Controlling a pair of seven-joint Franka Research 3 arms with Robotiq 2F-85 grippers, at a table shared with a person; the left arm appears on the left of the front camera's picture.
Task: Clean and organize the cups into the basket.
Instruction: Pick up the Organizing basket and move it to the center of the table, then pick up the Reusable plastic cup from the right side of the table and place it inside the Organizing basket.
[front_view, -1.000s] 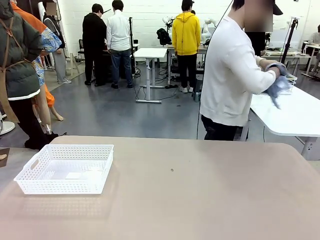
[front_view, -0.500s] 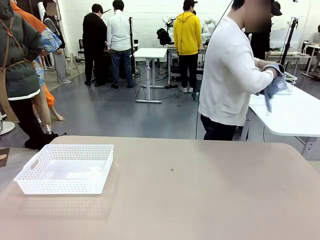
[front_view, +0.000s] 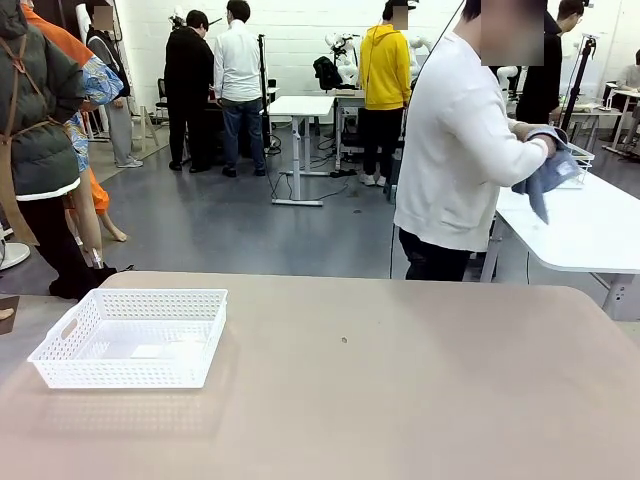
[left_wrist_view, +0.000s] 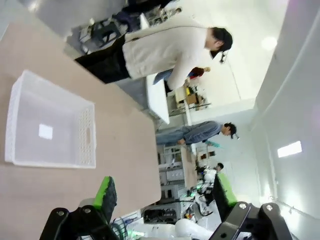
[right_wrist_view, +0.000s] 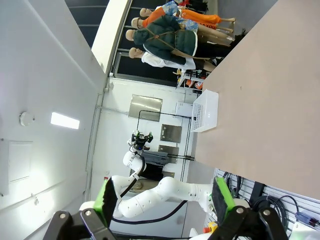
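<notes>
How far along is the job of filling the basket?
Nothing looks done: the basket lies empty on the table. In hand: the person behind it holds a blue cloth. Left: everything; the robot's left hand and right hand are open, holding nothing.

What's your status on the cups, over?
Left end effector and right end effector open, empty. White lattice basket on table, nothing loaded. Person beyond it turned away, handling blue cloth.

Tan table (front_view: 420, 400): one small dark speck (front_view: 344, 340) near its middle. Person (front_view: 455, 150) in white top stands beyond the far edge, facing a white side table (front_view: 590, 235), blue cloth (front_view: 545, 178) above it. Grey floor (front_view: 250, 225) behind, other people (front_view: 237, 75) standing farther off.
</notes>
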